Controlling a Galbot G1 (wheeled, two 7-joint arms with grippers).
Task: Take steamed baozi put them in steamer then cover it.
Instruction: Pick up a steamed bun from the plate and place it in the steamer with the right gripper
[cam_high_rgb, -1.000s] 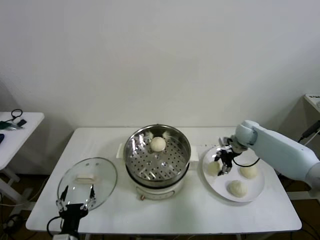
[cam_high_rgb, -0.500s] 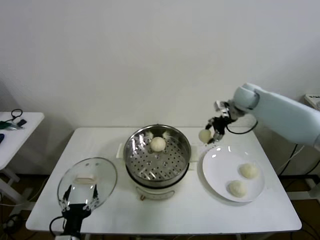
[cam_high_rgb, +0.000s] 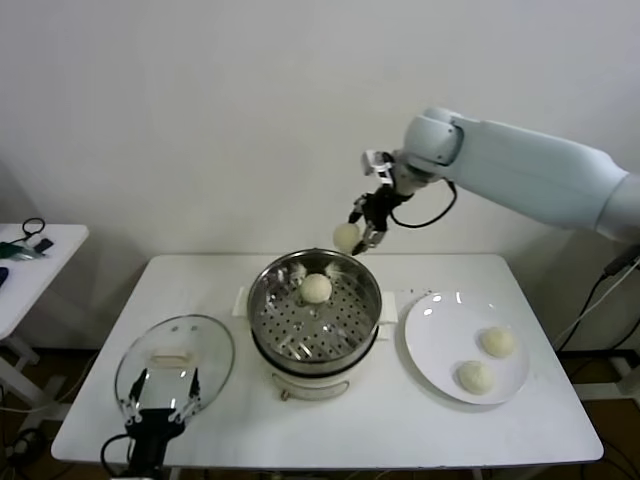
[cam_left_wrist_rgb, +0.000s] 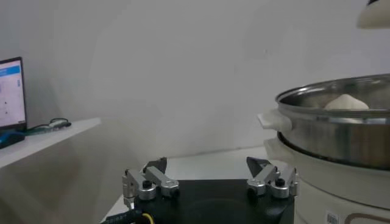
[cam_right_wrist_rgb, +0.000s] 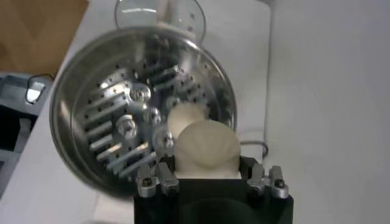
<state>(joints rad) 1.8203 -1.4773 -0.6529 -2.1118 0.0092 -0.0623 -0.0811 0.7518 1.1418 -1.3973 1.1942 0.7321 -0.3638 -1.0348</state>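
1. I see one steamed baozi (cam_high_rgb: 346, 237) clamped in the right gripper (cam_high_rgb: 362, 236), up in the air above the far rim of the steamer (cam_high_rgb: 262, 310). In the right wrist view the bun (cam_right_wrist_rgb: 207, 148) sits between the gripper's fingers, with the pot's perforated tray (cam_right_wrist_rgb: 116, 131) below it.
2. A second baozi (cam_high_rgb: 316, 288) lies on the tray inside the steamer, toward the far side. The left wrist view shows its top (cam_left_wrist_rgb: 346, 102) just over the steel rim.
3. Two more baozi (cam_high_rgb: 498, 342) (cam_high_rgb: 473, 377) rest on the white plate (cam_high_rgb: 435, 335), on its right half, apart from each other. The plate sits on the counter (cam_high_rgb: 380, 420) just to the right of the steamer.
4. The steamer stands mid-counter on its white base (cam_high_rgb: 310, 383), open at the top.
5. The cover (cam_high_rgb: 215, 345) lies flat on the counter left of the steamer, its cream handle (cam_high_rgb: 170, 355) facing up. It is near the pot, but the two do not touch.
6. The left gripper (cam_high_rgb: 160, 392) hangs low at the counter's near edge, over the near rim of the cover, its fingers (cam_left_wrist_rgb: 143, 182) spread wide apart and holding nothing.
7. The right arm (cam_high_rgb: 520, 170) reaches in from the right, high across the wall behind.
8. A small side table (cam_high_rgb: 25, 275) stands off to the left with a few dark items I cannot make out.
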